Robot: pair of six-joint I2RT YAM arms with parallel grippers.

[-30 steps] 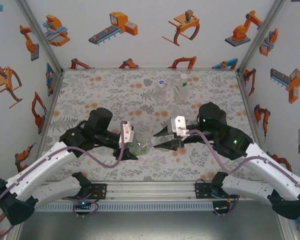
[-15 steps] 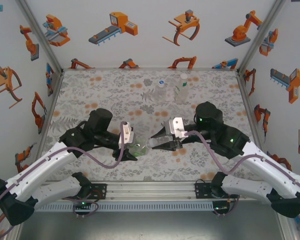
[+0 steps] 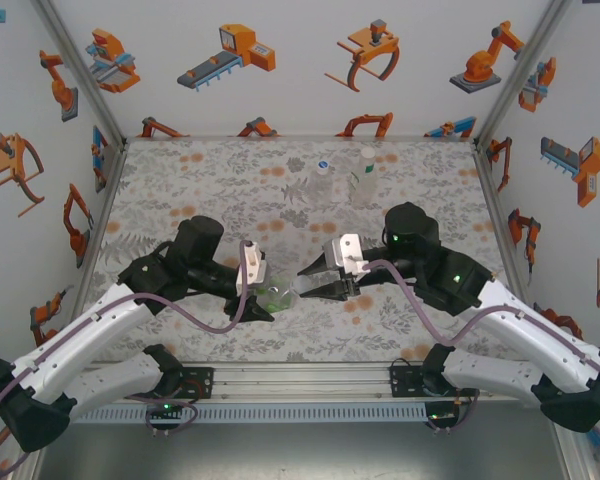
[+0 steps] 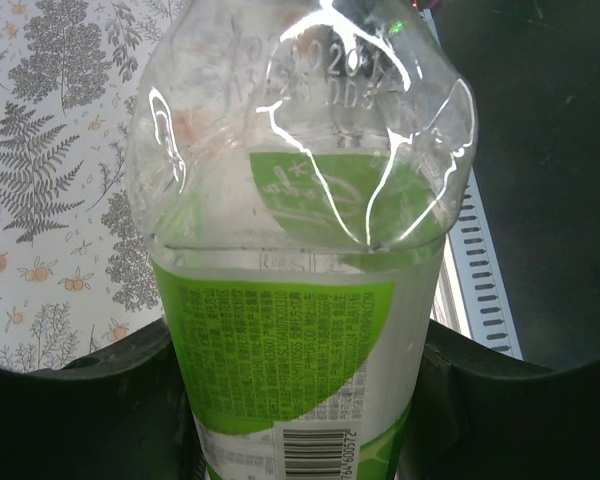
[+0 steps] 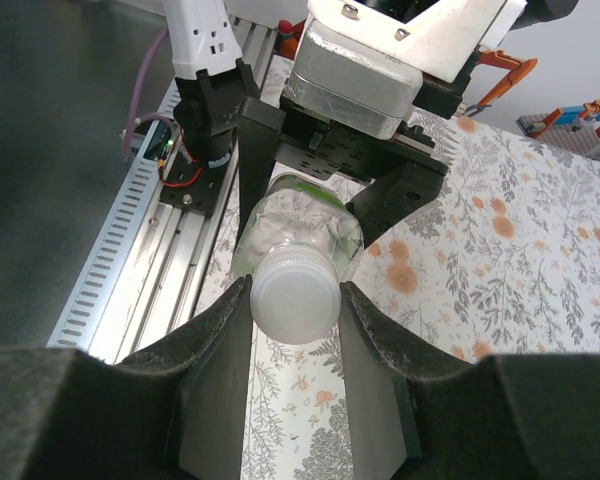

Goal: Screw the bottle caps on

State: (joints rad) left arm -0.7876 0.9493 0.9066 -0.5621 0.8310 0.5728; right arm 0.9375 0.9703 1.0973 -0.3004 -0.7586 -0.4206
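**Bottle clamped at one end, cap pinched at the other**

In the top view the green bottle [image 3: 277, 293] is being largely hidden by both sets of fingers. Only a pale green glint is being seen high over the floral surface [image 3: 200, 190]. In the left wrist view its near end is being cut off by the frame's lower edge, and a crumpled clear shoulder and a glossy green label with a barcode are being shown. The left fingers [image 4: 90, 400] are being pressed against the labelled body, clamped on it. The round white cap [image 5: 295, 293] is being pinched on both sides by the right fingers [image 5: 215, 350]. Two clear bottles [image 3: 322, 178] are standing upright at the far side, and their tops are being left too small to make out.
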